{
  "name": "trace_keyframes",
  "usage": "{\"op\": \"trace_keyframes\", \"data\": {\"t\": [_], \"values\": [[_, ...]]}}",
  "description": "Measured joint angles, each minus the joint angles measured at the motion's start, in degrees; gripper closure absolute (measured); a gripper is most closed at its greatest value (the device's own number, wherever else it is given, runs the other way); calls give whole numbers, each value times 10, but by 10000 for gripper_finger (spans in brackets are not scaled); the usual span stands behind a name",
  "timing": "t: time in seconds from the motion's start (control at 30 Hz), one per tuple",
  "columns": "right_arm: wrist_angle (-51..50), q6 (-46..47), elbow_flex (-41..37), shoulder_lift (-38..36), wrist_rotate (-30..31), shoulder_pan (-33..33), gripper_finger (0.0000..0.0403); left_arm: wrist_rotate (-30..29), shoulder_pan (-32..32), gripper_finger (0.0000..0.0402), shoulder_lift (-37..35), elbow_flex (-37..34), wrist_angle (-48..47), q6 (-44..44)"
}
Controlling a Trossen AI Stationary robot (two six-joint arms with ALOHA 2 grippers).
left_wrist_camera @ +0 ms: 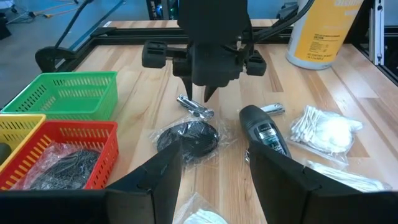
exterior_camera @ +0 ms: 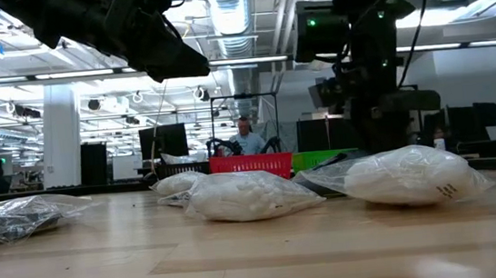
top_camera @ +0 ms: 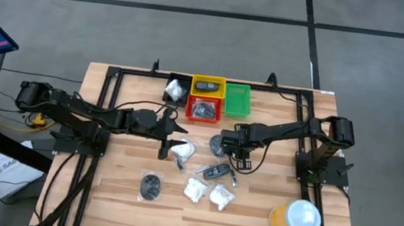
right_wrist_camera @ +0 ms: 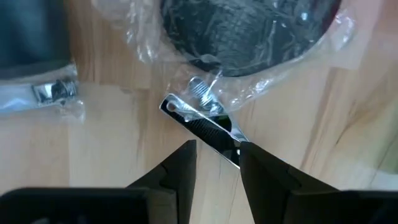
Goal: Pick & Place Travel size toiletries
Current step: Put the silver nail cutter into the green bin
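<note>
A little silvery clipper (right_wrist_camera: 205, 124) in clear wrap lies on the table beside a dark grey round disc (right_wrist_camera: 242, 25) in a clear packet. My right gripper (right_wrist_camera: 217, 158) points down over the clipper's end, open by a narrow gap, one finger on each side of it. It also shows in the high view (top_camera: 221, 142). My left gripper (left_wrist_camera: 214, 168) is open and empty, above the table left of the disc (left_wrist_camera: 189, 137), and shows in the high view (top_camera: 177, 129). A black oblong piece (left_wrist_camera: 264, 130) and white packets (top_camera: 196, 189) lie on the table. My right gripper has its fingers (right_wrist_camera: 258, 165) on either side of the silvery clipper's end (right_wrist_camera: 227, 144), coming from above and lying across it. I cannot tell whether they touch it. The clipper lies flat on the table.
Black (top_camera: 176, 88), yellow (top_camera: 209, 77), red (top_camera: 203, 118) and green (top_camera: 237, 100) bins stand at the table's far middle. An orange cup with a white lid (top_camera: 293, 217) stands near the right front. Another bagged disc (top_camera: 150, 186) lies near the front left. People show beyond the table (exterior_camera: 246, 137).
</note>
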Motion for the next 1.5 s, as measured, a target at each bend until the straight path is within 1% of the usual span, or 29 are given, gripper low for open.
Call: {"op": "trace_keyframes", "data": {"t": [0.37,0.67,0.8,1.03,1.13,1.3,1.43,1.5], "values": [[12,-79,0,5,0,-25,290,0,0,224,0,0,-1,0],[13,-125,0,5,-2,-29,288,0,0,224,0,0,-2,0],[5,-126,0,5,-2,-28,272,0,0,224,0,0,-2,0],[4,-126,0,5,-3,-28,213,0,0,224,0,0,-2,2],[7,-131,0,9,-4,-28,196,0,0,224,0,0,-2,2],[17,-133,1,36,-4,-28,187,0,0,224,0,0,-3,2],[13,-142,4,57,-2,-26,187,1,0,224,0,0,-6,2],[11,-143,5,64,-1,-24,194,1,0,224,0,0,-6,2]]}}
